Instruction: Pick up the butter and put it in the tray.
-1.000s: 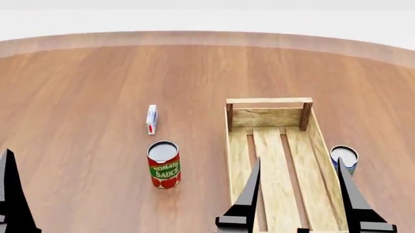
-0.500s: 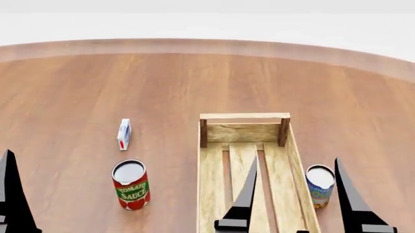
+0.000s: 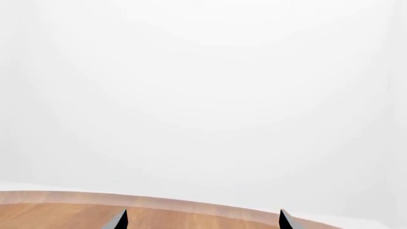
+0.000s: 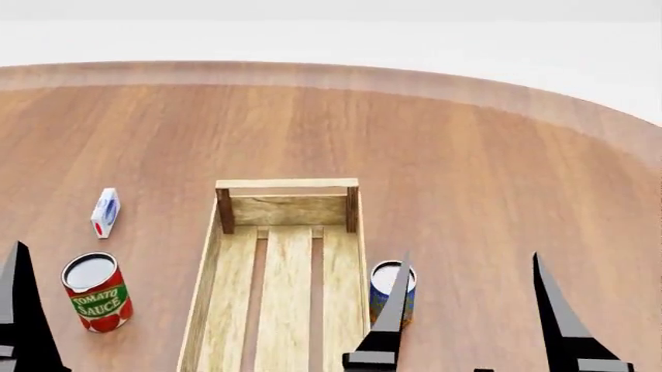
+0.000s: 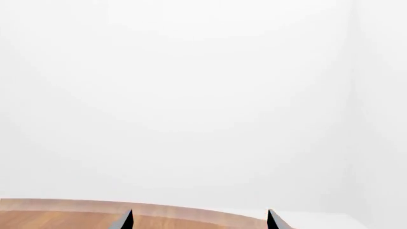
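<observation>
The butter is in view in every head frame. The tray (image 4: 287, 209), a long light-wood crate with a slatted bottom, lies left of centre in the head view and holds nothing. My right gripper (image 4: 470, 325) hangs open near the front edge, to the right of the tray, with nothing between its fingers. In its wrist view the right gripper (image 5: 199, 222) shows only two tips over the table's far rim. My left gripper (image 3: 202, 222) is open and empty too. One of its fingers (image 4: 18, 310) shows at the head view's left edge.
A tomato sauce can (image 4: 95, 292) stands left of the tray, with the butter, a small white carton (image 4: 105, 212), behind it. A blue can (image 4: 383, 277) stands by the tray's right side, partly behind my right gripper's finger. The round wooden table (image 4: 466, 155) ends at a curved far edge.
The head view has swung to the right, so the tray, both cans and the white carton have slid left in the picture. Both grippers keep their places and stay open.
</observation>
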